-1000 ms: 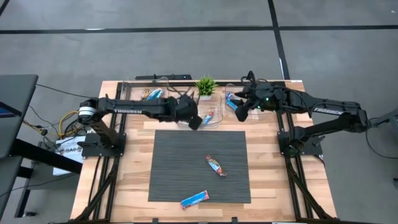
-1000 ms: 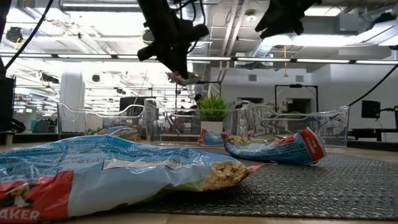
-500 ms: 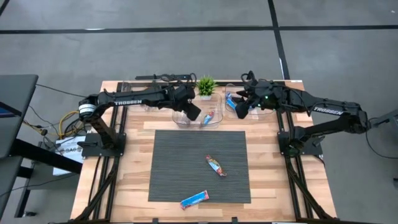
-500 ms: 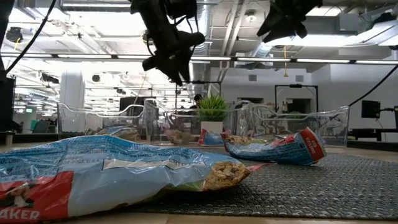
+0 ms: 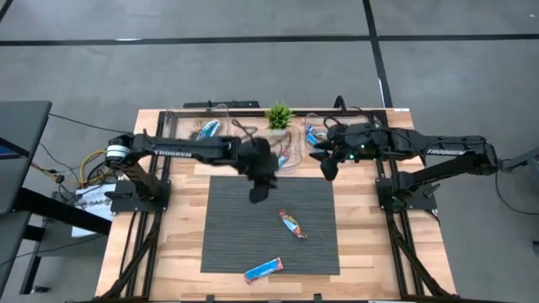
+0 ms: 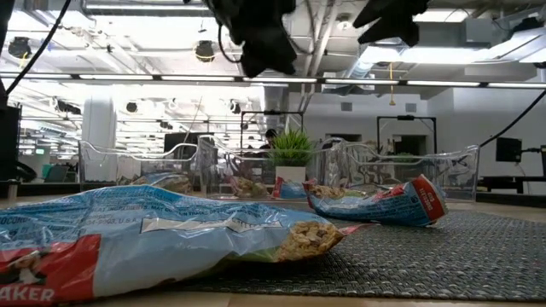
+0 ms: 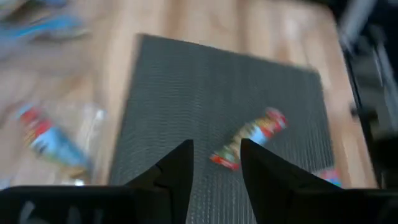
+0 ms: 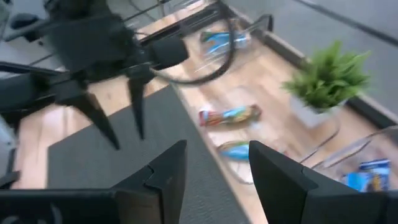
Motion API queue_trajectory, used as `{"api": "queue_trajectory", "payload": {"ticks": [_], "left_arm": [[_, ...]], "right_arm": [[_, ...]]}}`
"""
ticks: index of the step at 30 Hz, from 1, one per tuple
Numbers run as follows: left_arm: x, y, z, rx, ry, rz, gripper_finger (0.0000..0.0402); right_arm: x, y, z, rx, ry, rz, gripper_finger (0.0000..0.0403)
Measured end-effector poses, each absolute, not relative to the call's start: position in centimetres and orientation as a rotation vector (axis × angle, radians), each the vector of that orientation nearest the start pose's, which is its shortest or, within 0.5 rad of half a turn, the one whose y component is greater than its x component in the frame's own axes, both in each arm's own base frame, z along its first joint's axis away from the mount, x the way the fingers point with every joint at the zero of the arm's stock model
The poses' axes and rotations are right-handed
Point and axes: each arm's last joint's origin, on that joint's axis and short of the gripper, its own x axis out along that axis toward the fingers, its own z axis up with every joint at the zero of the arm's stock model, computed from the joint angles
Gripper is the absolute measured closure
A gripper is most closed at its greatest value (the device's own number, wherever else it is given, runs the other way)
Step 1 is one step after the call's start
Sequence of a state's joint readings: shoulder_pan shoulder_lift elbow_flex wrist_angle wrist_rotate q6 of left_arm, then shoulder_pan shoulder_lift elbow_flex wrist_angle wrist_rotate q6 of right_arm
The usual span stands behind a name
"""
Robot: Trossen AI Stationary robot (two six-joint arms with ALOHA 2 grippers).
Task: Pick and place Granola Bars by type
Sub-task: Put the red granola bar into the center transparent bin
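Observation:
A red and multicoloured bar (image 5: 292, 224) lies flat in the middle of the dark mat (image 5: 227, 244). It also shows in the left wrist view (image 7: 249, 138). A blue bar (image 5: 264, 269) lies at the mat's near edge. My left gripper (image 5: 261, 188) is open and empty above the mat's far part, beyond and slightly to the left of the red bar. Seen from its wrist, the left gripper (image 7: 216, 163) has that bar just ahead of it. My right gripper (image 5: 328, 167) is open and empty above the mat's far right corner. In its wrist view the right gripper (image 8: 214, 167) faces the middle bin.
Three clear bins stand along the far edge: the left bin (image 5: 206, 128) with blue bars, the middle bin (image 5: 285, 156) with multicoloured bars (image 8: 230, 115), and the right bin (image 5: 316, 135) with a blue bar. A small potted plant (image 5: 279, 116) stands behind the middle bin.
My left gripper let go of a bar over the middle bin, and the bar now lies in it. The gripper then went toward the table's near edge, out over the mat. My right gripper has gone a little toward the near edge.

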State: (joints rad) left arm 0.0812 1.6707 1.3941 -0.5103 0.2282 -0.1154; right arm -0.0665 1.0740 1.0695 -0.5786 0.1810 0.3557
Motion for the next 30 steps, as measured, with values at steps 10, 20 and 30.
{"api": "queue_trajectory", "payload": {"ticks": [10,20,30], "left_arm": [[36.8,-2.5,28.3,0.147,0.786,-0.252,0.0284],[39.5,-4.6,22.8,0.158,0.884,-0.347,0.0284],[41.0,-6.4,18.2,0.248,0.951,-0.343,0.0284]], "right_arm": [[20.5,1.5,33.7,0.373,0.783,-0.061,0.0239],[19.9,4.0,33.1,0.467,0.912,0.028,0.0239],[19.6,5.1,33.1,0.509,0.923,0.022,0.0239]]}}
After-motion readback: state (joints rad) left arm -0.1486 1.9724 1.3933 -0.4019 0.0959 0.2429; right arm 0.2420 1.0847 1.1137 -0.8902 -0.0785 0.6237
